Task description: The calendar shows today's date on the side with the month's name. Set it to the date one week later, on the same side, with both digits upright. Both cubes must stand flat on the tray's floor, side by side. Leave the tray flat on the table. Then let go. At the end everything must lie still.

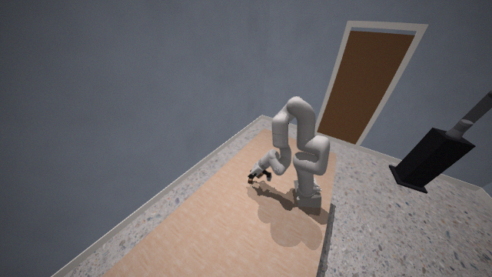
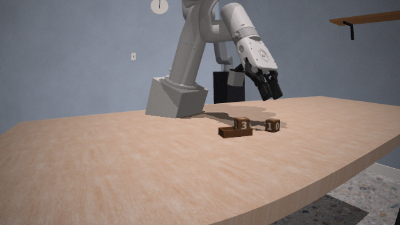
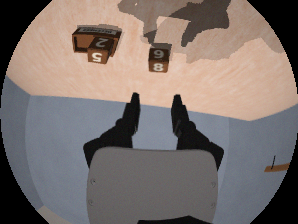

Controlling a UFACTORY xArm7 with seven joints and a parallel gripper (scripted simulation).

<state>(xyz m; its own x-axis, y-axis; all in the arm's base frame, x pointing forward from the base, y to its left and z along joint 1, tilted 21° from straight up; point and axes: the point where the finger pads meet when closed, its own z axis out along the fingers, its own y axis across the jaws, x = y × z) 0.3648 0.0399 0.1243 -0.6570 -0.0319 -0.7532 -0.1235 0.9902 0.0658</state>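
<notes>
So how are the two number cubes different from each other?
The cube in the tray sits inside the wooden tray, while the loose cube stands on the table. From outside, the cube in the tray shows a 3, but the loose cube shows 1 and 0. Both are brown with pale numbers, and the claw holds neither.

One brown numbered cube point(image 2: 242, 124) point(image 3: 98, 51) sits in the tray point(image 2: 235, 132) point(image 3: 76, 43); another point(image 2: 272, 125) point(image 3: 159, 59) stands beside it.

The small brown cubic blocks point(image 2: 272, 125) point(image 3: 158, 60) bore pale numerals; the rectangular dark-brown tray point(image 2: 235, 132) point(image 3: 76, 43) carried pale-grey lettering. The broad tan wood-look tabletop point(image 1: 215, 223) point(image 2: 125, 169) point(image 3: 45, 75) showed fine lighter streaks.
</notes>
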